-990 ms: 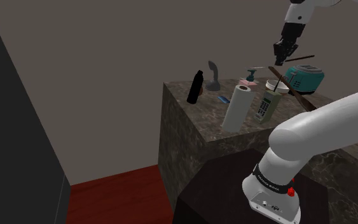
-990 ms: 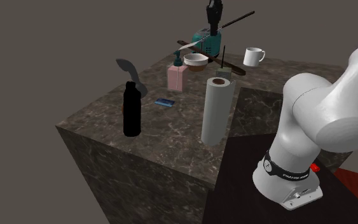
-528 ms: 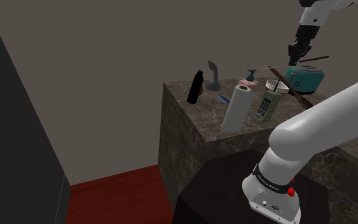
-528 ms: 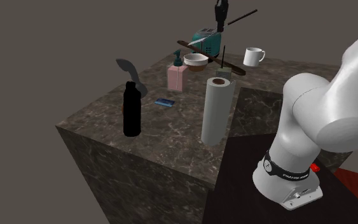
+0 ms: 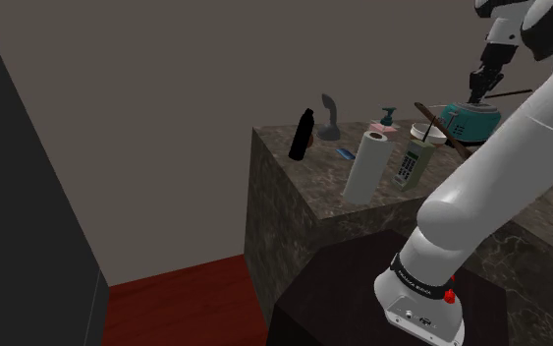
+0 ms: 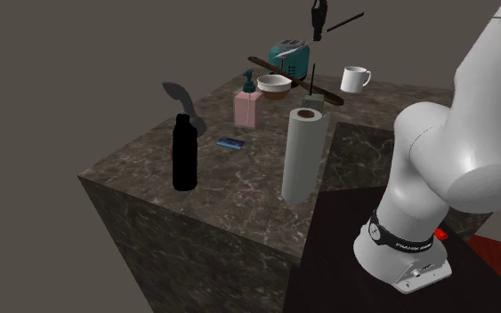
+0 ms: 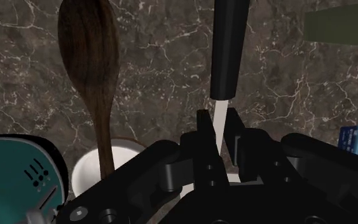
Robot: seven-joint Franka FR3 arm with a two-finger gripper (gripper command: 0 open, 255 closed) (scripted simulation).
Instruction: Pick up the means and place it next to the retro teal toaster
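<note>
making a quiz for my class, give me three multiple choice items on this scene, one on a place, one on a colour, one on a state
1. In the second exterior view, the white mug stands:
A) right of the teal toaster
B) left of it
C) on top of it

2. The soap dispenser body is:
A) yellow
B) pink
C) black

3. The tool is:
A) open
B) shut on nothing
C) shut on the knife

Answers:
1 A, the mug sits on the counter just right of the toaster.
2 B, the body is pink under a teal pump.
3 C, the wrist view shows the pale blade clasped, with the black handle sticking out beyond.
</note>
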